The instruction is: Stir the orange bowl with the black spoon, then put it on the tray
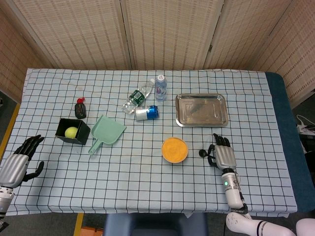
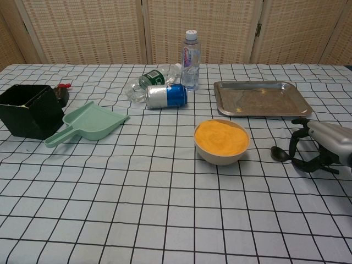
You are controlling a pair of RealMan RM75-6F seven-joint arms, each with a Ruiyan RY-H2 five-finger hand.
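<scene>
- The left hand [image 1: 18, 163] hangs off the surface's [image 1: 147, 191] left edge, fingers spread, holding nothing.
- A black box [image 1: 73, 131] and green dustpan [image 1: 108, 132] lie well to its right, bare cloth in front of them.
- The orange bowl [image 1: 174, 150] sits just left of the right hand [image 1: 222, 154], a gap between them.
- The black spoon [image 2: 280, 154] lies flat in that gap, its bowl end toward the orange bowl; the right hand's fingers [image 2: 294, 144] arch over its handle. I cannot tell whether they grip it.
- The tray [image 1: 202, 109] lies beyond the right hand, near but apart, toward the far edge.
</scene>
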